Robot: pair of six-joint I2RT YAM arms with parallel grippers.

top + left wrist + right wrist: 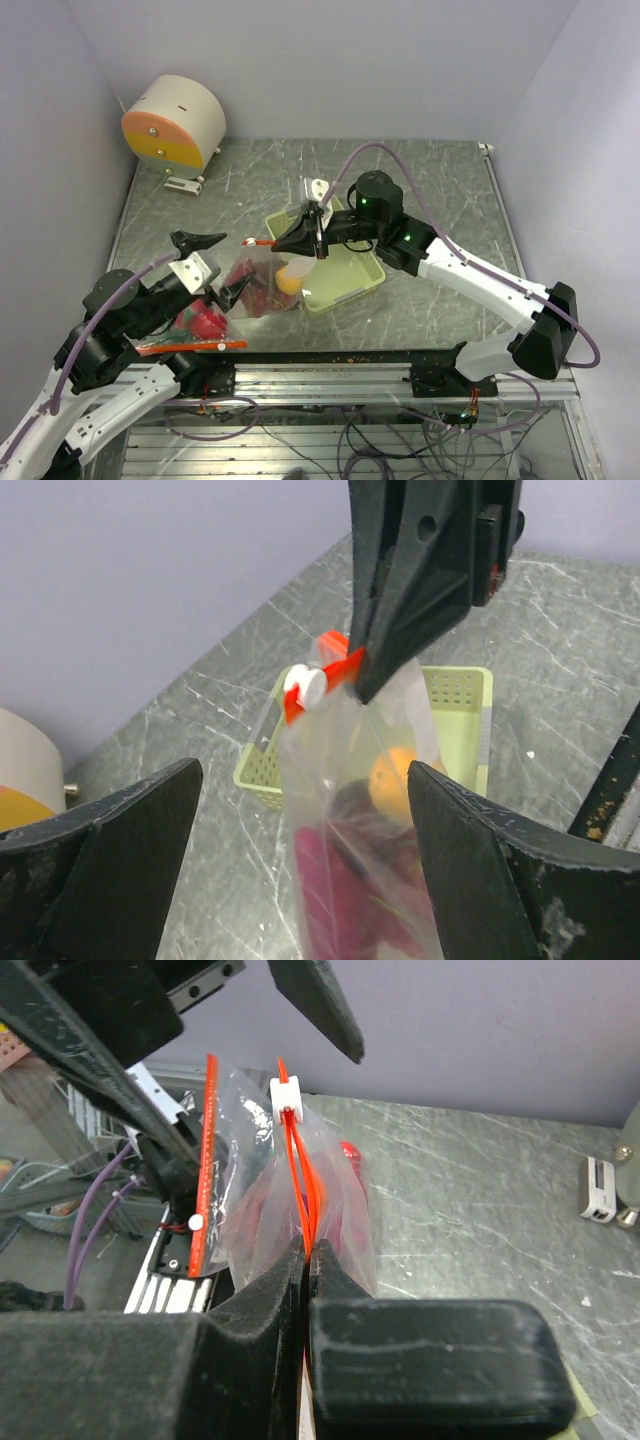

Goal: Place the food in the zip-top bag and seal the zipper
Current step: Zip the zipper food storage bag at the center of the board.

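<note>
Here we see the right pincer closed tight on the red zipper of the zip-top bag. It pinches one end of the strip so that the bag hangs upright from it, just left of the pale green tray; whether the bag's bottom rests on the worktop we cannot tell. At the other end of the zipper sits the white slider. From the right wrist we count two red tracks running side by side from slider to pads, and we cannot tell whether they are pressed together along their length. The left pincer stands wide apart, up at the height of the zipper and open towards the white slider, touching nothing that we can make out. The food is inside the bag: an orange shows through the clear film on the tray side, a pink-red piece fills the bottom, and a dark piece lies between them, too blurred to name. Near the front edge of the worktop, beside the left arm, a red-orange strip lies flat with a red lump just behind it; what these are we cannot say. A cream drum with an orange and yellow face stands at the far left corner, well apart from the rest.
</note>
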